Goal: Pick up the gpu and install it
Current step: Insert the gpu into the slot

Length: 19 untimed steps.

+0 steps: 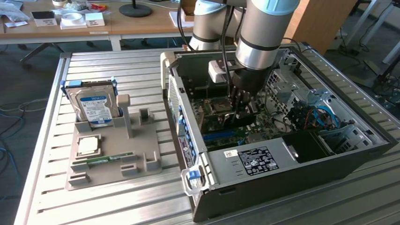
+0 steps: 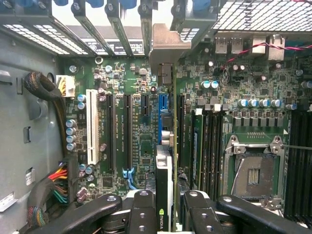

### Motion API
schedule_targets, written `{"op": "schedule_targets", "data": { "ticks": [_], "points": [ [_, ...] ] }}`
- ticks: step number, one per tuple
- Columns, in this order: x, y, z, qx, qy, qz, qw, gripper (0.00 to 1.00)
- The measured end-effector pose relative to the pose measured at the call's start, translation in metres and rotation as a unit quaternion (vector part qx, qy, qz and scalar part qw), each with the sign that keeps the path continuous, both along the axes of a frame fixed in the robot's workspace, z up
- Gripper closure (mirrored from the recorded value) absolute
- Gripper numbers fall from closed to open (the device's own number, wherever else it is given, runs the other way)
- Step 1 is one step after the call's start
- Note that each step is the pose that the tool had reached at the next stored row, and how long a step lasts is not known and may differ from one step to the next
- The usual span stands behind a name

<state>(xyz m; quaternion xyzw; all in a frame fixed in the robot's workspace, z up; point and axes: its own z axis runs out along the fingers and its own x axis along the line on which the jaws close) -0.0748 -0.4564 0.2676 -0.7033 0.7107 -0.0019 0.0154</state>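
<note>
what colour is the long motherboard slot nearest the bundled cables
The long plastic slot is white, best seen in the wrist view.

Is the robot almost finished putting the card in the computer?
Done: the gpu is picked up and is inside the computer case. In hand: the gripper is clamped on it, holding it on edge over the motherboard slots. Left: letting go. Whether the card is fully pushed into its slot, I cannot tell.

We see the computer case (image 1: 300,173) at the exterior view's right on the table (image 1: 125,206), the holder (image 1: 112,164) at lower left bearing the hard drive (image 1: 93,105) at its upper-left corner; the gripper (image 1: 240,110) holds the gpu (image 2: 164,185) inside the case.
</note>
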Motion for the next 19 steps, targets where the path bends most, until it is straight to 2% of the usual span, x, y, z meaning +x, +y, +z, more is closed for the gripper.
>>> {"op": "schedule_targets", "data": {
  "ticks": [19],
  "points": [
    [-0.0020,-0.0005,0.0000,0.0000,0.0000,0.000,1.0000,0.73]
  ]
}}
